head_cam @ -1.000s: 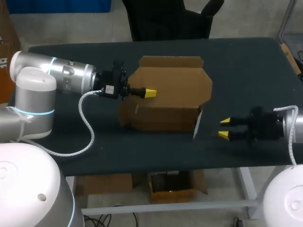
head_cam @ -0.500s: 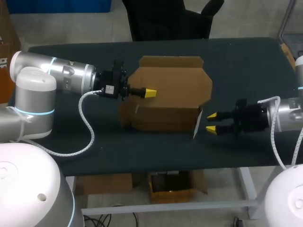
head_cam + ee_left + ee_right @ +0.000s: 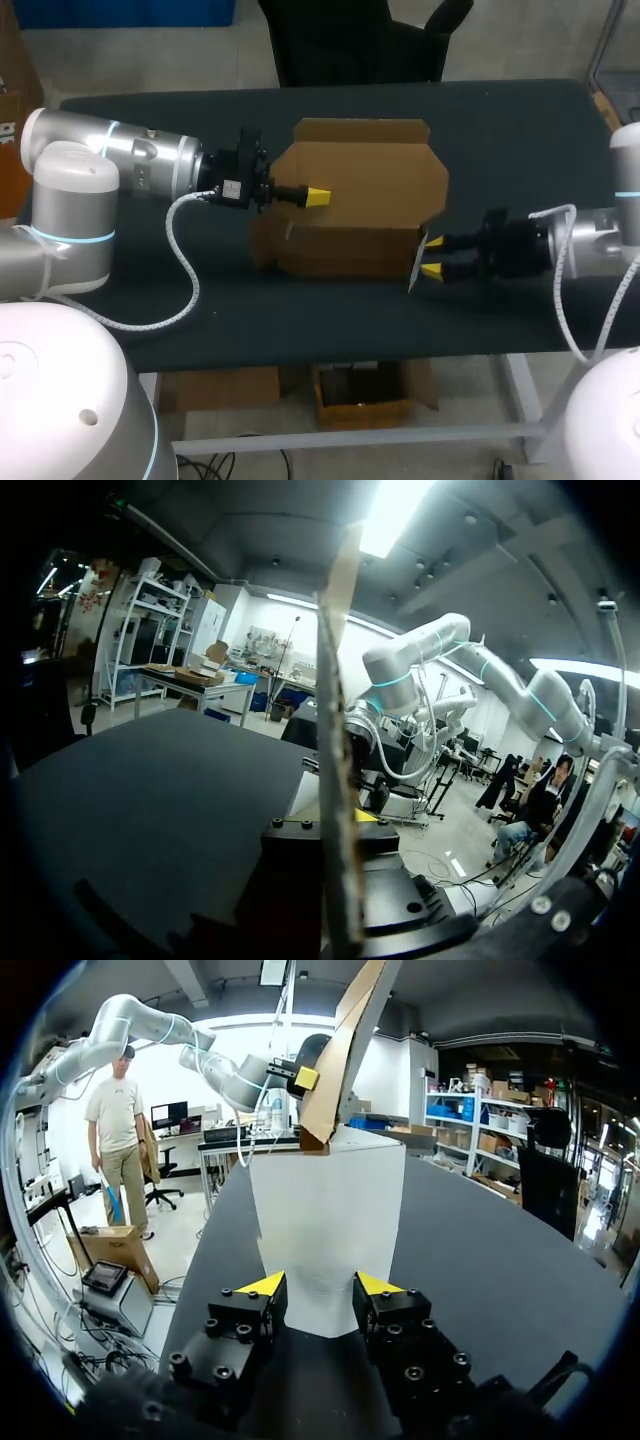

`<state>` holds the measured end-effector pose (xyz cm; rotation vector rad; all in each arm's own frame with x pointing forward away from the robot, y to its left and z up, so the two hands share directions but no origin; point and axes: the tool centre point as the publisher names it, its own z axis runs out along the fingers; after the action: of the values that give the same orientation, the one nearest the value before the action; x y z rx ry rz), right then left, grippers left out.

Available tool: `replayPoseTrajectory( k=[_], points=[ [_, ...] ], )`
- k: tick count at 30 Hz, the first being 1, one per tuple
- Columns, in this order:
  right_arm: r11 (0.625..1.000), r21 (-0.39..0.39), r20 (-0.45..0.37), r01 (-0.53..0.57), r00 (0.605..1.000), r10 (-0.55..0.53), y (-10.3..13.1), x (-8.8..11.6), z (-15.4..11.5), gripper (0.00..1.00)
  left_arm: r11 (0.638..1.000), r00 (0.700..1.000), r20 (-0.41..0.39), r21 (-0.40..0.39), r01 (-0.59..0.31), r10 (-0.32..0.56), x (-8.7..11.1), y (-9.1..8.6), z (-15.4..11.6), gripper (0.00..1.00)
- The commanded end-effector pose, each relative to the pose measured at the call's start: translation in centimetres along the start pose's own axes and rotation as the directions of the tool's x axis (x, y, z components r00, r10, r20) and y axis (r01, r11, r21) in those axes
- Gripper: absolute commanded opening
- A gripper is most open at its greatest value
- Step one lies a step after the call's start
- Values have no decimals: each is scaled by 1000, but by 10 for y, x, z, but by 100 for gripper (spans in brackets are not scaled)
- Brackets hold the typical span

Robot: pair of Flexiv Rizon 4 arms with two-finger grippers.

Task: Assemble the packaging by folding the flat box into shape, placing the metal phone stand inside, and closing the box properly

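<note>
1. A brown cardboard box [image 3: 340, 252], partly folded into shape, stands in the middle of a dark table [image 3: 500, 130].
2. The left arm [image 3: 120, 165] comes in from the left, and the left gripper [image 3: 316, 197] sits at the box's raised brown panel [image 3: 385, 180]. The head view shows only one yellow fingertip, lying against the panel's near face.
3. The left wrist view fills in the rest. The panel appears edge-on, running straight between the two fingers, which press against it from both sides.
4. The right arm [image 3: 590, 240] comes in from the right. The right gripper [image 3: 434, 256] has its fingers a moderate gap apart and holds nothing. Its tips are just beside the white flap [image 3: 418, 262] at the box's right end.
5. The right wrist view shows that flap as a broad white face directly ahead of the parted fingers. Whether the tips touch it cannot be told. Beyond the flap the brown panel tilts upward, with the left gripper's yellow tip on it.
</note>
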<state>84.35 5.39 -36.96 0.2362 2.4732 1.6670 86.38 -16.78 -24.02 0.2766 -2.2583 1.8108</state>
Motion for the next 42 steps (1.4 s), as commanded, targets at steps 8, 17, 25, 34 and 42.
replayPoseTrajectory(
  k=[8, 17, 25, 34, 42],
  points=[
    [1000, -20, 10, -1, 1000, 1, 3, 5, 7, 38, 1000, 1000, -1, -1, 0, 0, -1, 3, 0, 0],
    [999, -44, 29, -7, 1000, 9, 8, 7, 13, 37, 1000, 1000, -1, -1, 0, 0, -1, 3, 0, 0],
    [996, -86, 100, -32, 994, 41, 8, 7, 11, 38, 1000, 1000, -1, -1, 0, 0, -1, 3, 0, 0],
    [995, -85, 139, -43, 989, 55, 8, 4, 15, 37, 1000, 1000, -1, -1, 0, 0, -1, 3, 0, 0],
    [996, -81, 153, -44, 987, 56, 13, 1, 22, 37, 1000, 1000, -1, -1, 0, 0, -1, 3, 0, 0]
  ],
)
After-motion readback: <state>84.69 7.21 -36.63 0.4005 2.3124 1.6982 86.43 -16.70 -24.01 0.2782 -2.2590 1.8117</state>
